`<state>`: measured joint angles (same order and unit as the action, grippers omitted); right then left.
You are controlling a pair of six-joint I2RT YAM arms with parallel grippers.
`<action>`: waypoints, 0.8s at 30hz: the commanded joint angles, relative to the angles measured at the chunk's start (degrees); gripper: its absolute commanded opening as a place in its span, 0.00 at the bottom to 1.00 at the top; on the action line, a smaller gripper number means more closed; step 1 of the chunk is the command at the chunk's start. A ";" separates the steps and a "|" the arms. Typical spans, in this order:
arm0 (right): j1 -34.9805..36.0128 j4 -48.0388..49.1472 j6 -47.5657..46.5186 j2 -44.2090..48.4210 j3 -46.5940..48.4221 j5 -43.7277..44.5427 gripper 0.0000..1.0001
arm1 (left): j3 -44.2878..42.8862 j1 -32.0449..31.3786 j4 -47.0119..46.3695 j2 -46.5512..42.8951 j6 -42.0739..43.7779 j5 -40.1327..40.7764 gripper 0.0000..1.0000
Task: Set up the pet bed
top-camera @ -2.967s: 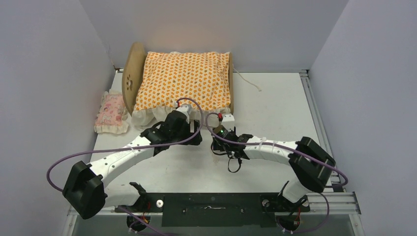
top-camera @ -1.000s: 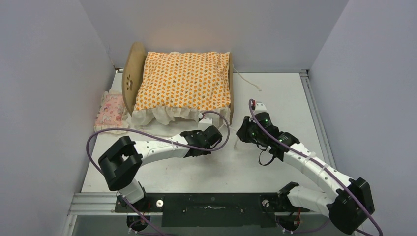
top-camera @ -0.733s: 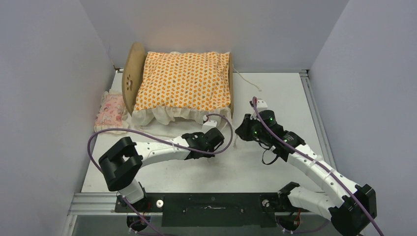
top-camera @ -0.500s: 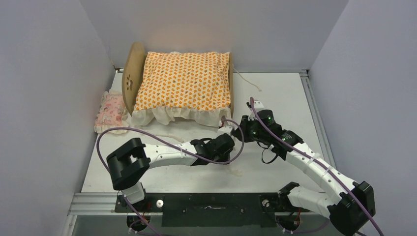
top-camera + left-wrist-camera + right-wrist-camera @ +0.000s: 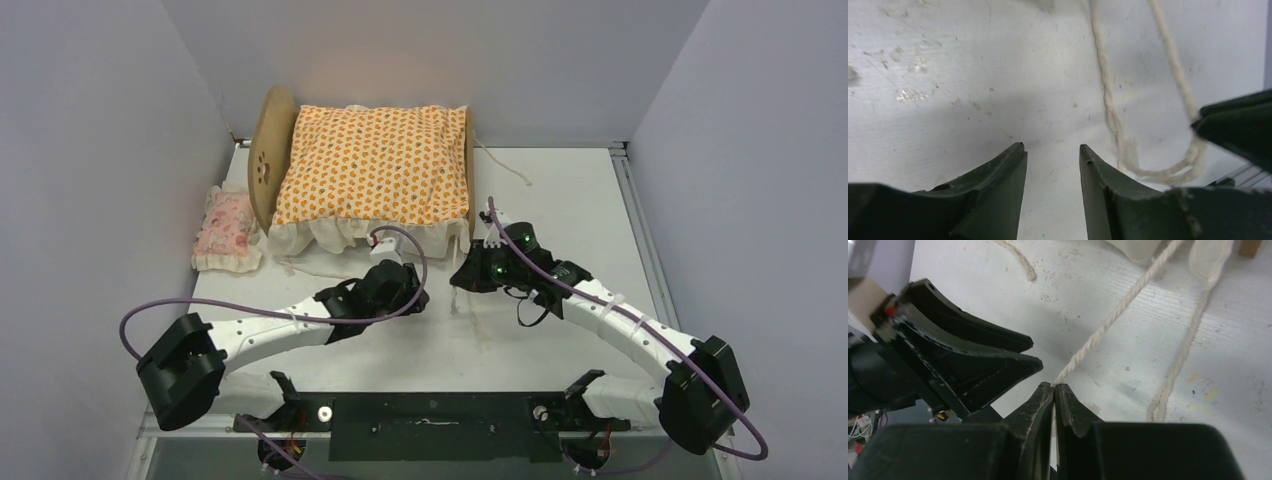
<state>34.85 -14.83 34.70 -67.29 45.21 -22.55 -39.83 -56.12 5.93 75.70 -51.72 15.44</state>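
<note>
We read the left gripper (image 5: 1050,147) as part open: clear gap between the jaws, nothing in it, only bare table (image 5: 948,75) below. In the left wrist view the white cord (image 5: 1105,100) comes down at 1 o'clock and loops just beside the right-hand finger, outside the grip. We can't tell whether it touches that finger.

The right gripper (image 5: 1053,386) has its jaws closed tight, with the cord pinched at the very tips. From there it runs straight toward 1 o'clock in the right wrist view. A second strand lies slack on the table at 3 o'clock.

From overhead, the pet bed (image 5: 270,120) sits at the table's 11 o'clock, close to the back wall. Its headboard (image 5: 262,165), with the paw cutout, is at the 9 o'clock end and its footboard (image 5: 469,160) at the 3 o'clock end. The orange-patterned cushion (image 5: 375,165) lies on the frame, frill hanging over the 6 o'clock side. The pink pillow (image 5: 226,230) lies on the table at the bed's 8 o'clock, just beside the headboard.

Both grippers are low over the table at the bed's 5 to 6 o'clock, near each other, left one at the right one's 9 o'clock.
</note>
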 commanded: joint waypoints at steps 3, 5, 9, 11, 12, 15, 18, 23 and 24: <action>5.48 3.41 3.30 -3.90 -2.25 1.67 0.12 | -0.71 3.57 -3.30 -2.43 0.17 0.37 0.43; 6.61 -0.34 1.39 -5.08 -2.51 5.40 0.14 | -1.46 3.65 -3.03 -0.88 0.74 -0.45 0.44; 7.17 -7.11 -2.85 -2.21 -2.92 14.71 0.30 | -2.74 3.52 -3.04 3.17 1.20 -1.55 0.46; 7.10 -9.90 -4.21 -0.18 -3.21 20.08 0.35 | -3.76 3.26 -3.11 5.00 1.61 -1.64 0.47; 7.04 -10.53 -4.61 0.47 -3.54 21.60 0.38 | -4.39 3.05 -3.08 5.72 2.00 -1.61 0.47; 7.07 -11.35 -4.78 0.51 -4.86 26.60 0.44 | -6.75 2.62 -2.81 8.36 3.38 -1.35 0.50; 7.29 -9.58 -3.84 -1.38 -6.45 25.95 0.47 | -9.42 2.37 -2.16 11.44 4.58 -1.14 0.53; 8.53 -5.42 -1.65 -3.88 -8.76 25.91 0.50 | -12.46 1.49 -1.67 15.39 6.02 -0.19 0.54; 8.79 -4.73 -1.33 -4.43 -9.16 25.98 0.51 | -12.91 1.10 -1.25 16.15 6.20 0.18 0.54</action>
<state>42.46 -23.62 31.99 -70.13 37.32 0.95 -49.43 -53.95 4.89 89.58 -47.72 14.46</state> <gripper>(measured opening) 0.499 0.539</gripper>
